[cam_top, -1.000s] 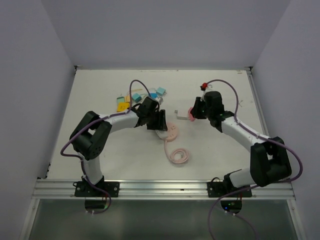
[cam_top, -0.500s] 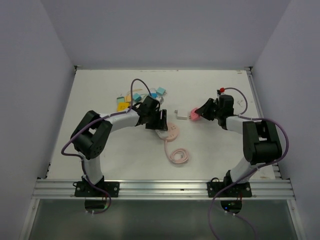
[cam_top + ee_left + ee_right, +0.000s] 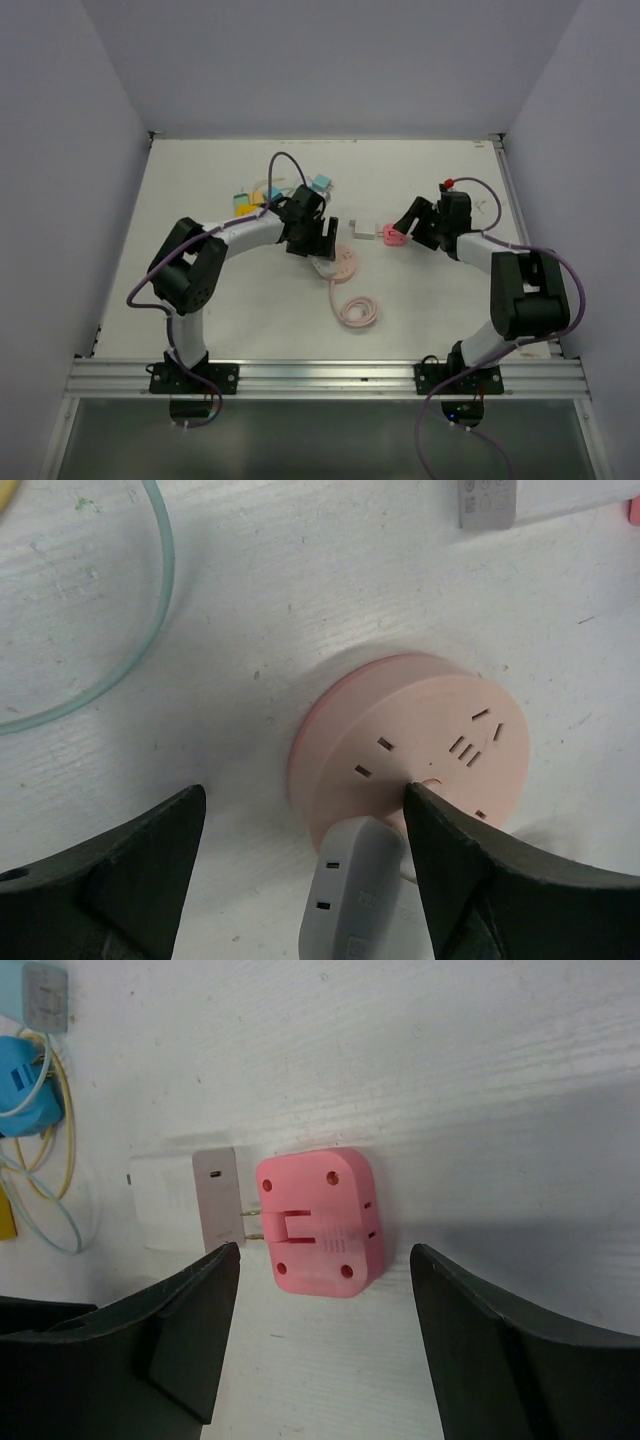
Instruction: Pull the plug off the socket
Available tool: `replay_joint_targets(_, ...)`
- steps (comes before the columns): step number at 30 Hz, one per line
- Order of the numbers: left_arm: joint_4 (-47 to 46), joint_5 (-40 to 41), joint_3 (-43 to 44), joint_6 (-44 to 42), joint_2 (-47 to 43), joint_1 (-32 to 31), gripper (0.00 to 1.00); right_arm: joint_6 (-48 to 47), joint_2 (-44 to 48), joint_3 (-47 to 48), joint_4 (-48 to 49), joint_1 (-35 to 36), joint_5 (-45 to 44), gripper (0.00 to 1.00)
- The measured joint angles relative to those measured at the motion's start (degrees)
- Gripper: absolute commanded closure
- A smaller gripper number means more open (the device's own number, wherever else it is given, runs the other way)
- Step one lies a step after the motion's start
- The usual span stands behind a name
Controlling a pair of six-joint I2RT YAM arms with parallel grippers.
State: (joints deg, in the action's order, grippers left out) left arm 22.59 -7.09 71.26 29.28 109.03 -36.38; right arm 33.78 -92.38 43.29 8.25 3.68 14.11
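Pink round socket (image 3: pixel 343 262) on worktop (image 3: pixel 450 300), just under left fingers (image 3: pixel 318 243); coiled pink cord (image 3: pixel 357 311) trailing toward the front, in front of them. Pink plug (image 3: pixel 393 237) flat at the tips of right fingers (image 3: pixel 408 214), well apart from that socket.

Left wrist: fingers spread wide either side of socket, grasping nothing. Pale grey block (image 3: pixel 350 900) between them at socket rim; seated or merely touching, can't tell.

Right wrist: fingers released, plug centred in the gap, touching neither. Prongs pointing at white adapter (image 3: pixel 160 1210), tips maybe inside its grey face, unclear.

Reads as release step, pull likely done. Next: back both off straight, no nudging the plug; recheck prongs.
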Motion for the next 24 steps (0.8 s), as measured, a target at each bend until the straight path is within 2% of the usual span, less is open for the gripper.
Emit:
replay_joint_targets(5, 5.2, 2.6, 3.8, -1.4, 0.7, 0.5, 0.05, -3.4, 5.2, 0.2, -5.4, 1.2, -3.0, 0.26)
replay_joint_targets(13, 9.7, 5.3, 8.3, -1.3, -0.9, 1.9, 0.04, -9.6, 10.9, 4.0, -11.5, 12.9, -5.2, 0.29)
replay_joint_targets(18, 9.8, 4.8, 5.8, 0.2, -7.2, 1.9, 0.04, -12.0, 10.3, 6.2, -13.0, 18.5, -3.9, 0.31)
replay_joint_targets(24, 9.8, 3.8, 0.3, 3.1, -15.5, 1.9, 0.06, -14.0, 3.1, 10.5, -13.4, 24.8, -3.9, 0.32)
